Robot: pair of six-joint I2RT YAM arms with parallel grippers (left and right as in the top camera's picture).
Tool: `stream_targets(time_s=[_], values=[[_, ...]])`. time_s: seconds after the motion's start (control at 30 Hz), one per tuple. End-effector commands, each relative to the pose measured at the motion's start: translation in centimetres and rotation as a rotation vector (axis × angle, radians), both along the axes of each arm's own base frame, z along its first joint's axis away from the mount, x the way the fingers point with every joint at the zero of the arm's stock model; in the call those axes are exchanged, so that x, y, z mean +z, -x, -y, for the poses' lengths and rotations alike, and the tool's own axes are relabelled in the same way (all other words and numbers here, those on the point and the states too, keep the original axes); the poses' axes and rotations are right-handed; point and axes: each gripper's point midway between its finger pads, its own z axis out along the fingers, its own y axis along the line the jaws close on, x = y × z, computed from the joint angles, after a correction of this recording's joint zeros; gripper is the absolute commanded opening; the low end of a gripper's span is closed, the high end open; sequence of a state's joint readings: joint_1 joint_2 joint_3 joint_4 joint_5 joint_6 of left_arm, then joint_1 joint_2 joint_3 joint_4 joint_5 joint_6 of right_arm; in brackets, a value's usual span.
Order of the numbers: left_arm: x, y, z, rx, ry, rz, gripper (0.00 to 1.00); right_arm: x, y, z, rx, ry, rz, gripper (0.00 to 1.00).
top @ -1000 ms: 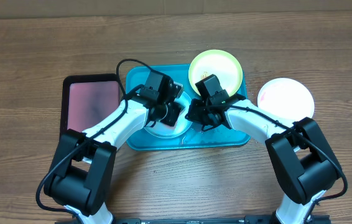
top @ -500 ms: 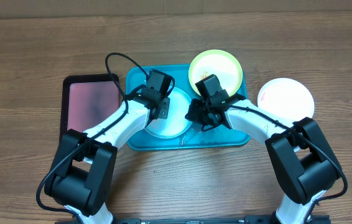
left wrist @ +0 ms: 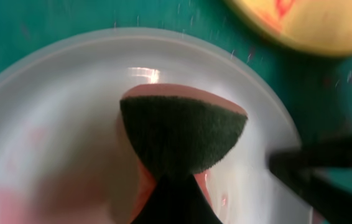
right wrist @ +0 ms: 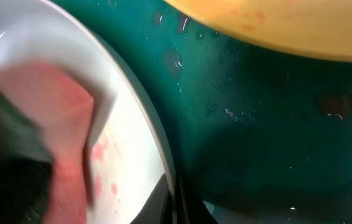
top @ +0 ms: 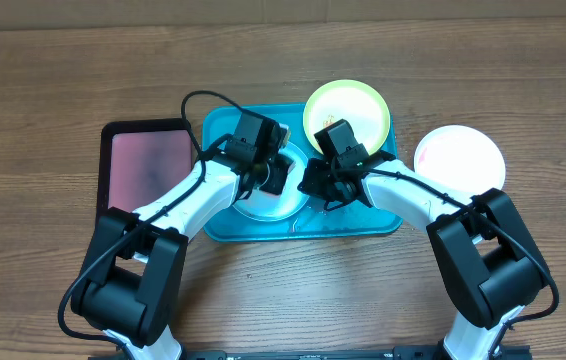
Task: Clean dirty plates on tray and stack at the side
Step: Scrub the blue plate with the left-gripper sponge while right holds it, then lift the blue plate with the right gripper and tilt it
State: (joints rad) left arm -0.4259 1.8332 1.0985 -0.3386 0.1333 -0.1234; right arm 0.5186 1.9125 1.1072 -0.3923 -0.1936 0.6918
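Wooden table bearing two trays and one loose plate.
The wooden table (top: 43,100) carries the turquoise tray (top: 293,228) directly under the left gripper (top: 275,176) and the right gripper (top: 313,186). A black-rimmed tray (top: 148,170) with a pinkish inside lies just left of the left gripper. A white plate (top: 460,158) sits to the right of the right gripper, just beside the turquoise tray.

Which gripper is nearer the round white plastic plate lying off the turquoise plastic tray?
Right. Right gripper is over the tray, left of the white plate; left gripper is farther left.
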Motion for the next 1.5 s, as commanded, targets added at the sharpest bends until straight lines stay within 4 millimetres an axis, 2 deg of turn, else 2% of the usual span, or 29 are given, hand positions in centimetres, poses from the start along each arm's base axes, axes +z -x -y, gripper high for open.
stream_targets(time_s=[0.0, 0.1, 0.2, 0.27, 0.37, 0.43, 0.5, 0.53, 0.63, 0.7, 0.73, 0.8, 0.9, 0.97, 1.07, 1.13, 1.2, 1.3, 1.4, 1.47], values=[[0.0, -1.8, -1.3, 0.074, -0.08, 0.083, 0.04, 0.1, -0.5, 0.0, -0.013, 0.001, 0.007, 0.04], [0.6, -3.5, -4.6, 0.249, -0.202, 0.163, 0.04, 0.1, -0.5, 0.0, -0.013, 0.001, 0.007, 0.04], [1.1, -3.9, -7.5, 0.378, -0.317, 0.209, 0.04, 0.1, -0.5, 0.0, -0.013, 0.001, 0.007, 0.04], [0.8, -3.3, -8.2, 0.383, -0.359, 0.191, 0.04, 0.1, -0.5, 0.0, -0.013, 0.001, 0.007, 0.04], [-0.4, -1.4, -8.5, 0.347, -0.386, 0.097, 0.04, 0.1, -0.5, 0.0, -0.014, 0.001, 0.008, 0.04], [-1.5, 0.6, -8.0, 0.297, -0.366, -0.004, 0.04, 0.1, -0.5, 0.0, -0.014, 0.001, 0.008, 0.04], [-2.4, 2.5, -6.6, 0.205, -0.314, -0.102, 0.04, 0.1, -0.5, 0.0, -0.014, 0.001, 0.008, 0.04], [-2.8, 4.2, -4.7, 0.076, -0.24, -0.175, 0.04, 0.1, -0.5, 0.0, -0.013, 0.001, 0.008, 0.04], [-2.4, 7.1, -0.5, -0.184, -0.042, -0.271, 0.04, 0.1, -0.5, 0.0, -0.013, 0.001, 0.008, 0.04], [-1.4, 8.4, 1.9, -0.319, 0.098, -0.289, 0.04, 0.1, -0.5, 0.0, -0.013, 0.001, 0.008, 0.04], [-1.0, 8.5, 2.6, -0.344, 0.134, -0.284, 0.04, 0.1, -0.5, 0.0, -0.013, 0.001, 0.008, 0.04], [-0.6, 7.8, 3.3, -0.357, 0.165, -0.245, 0.04, 0.1, -0.5, 0.0, -0.013, 0.001, 0.008, 0.04], [-0.4, 4.9, 3.2, -0.288, 0.133, -0.14, 0.04, 0.1, -0.5, 0.0, -0.013, 0.001, 0.007, 0.04], [-0.6, 2.6, 1.9, -0.178, 0.06, -0.072, 0.04, 0.1, -0.5, 0.0, -0.013, 0.001, 0.007, 0.04], [-0.5, -0.7, -1.1, 0.016, -0.081, 0.04, 0.04, 0.1, -0.5, 0.0, -0.013, 0.001, 0.007, 0.04], [-0.2, -2.1, -3.1, 0.121, -0.167, 0.1, 0.04, 0.1, -0.5, 0.0, -0.013, 0.001, 0.007, 0.03], [0.2, -2.9, -5.4, 0.225, -0.258, 0.145, 0.04, 0.1, -0.5, 0.0, -0.013, 0.002, 0.007, 0.04], [0.4, -2.7, -8.3, 0.409, -0.34, 0.156, 0.04, 0.1, -0.4, 0.0, -0.012, 0.001, 0.002, 0.04], [0.3, -1.9, -8.8, 0.433, -0.362, 0.113, 0.04, 0.6, -0.2, -0.5, 0.033, -0.021, 0.006, 0.04], [1.3, -1.8, -8.8, 0.435, -0.374, 0.091, 0.04, 1.1, -0.2, -0.5, 0.04, -0.015, 0.007, 0.04]])
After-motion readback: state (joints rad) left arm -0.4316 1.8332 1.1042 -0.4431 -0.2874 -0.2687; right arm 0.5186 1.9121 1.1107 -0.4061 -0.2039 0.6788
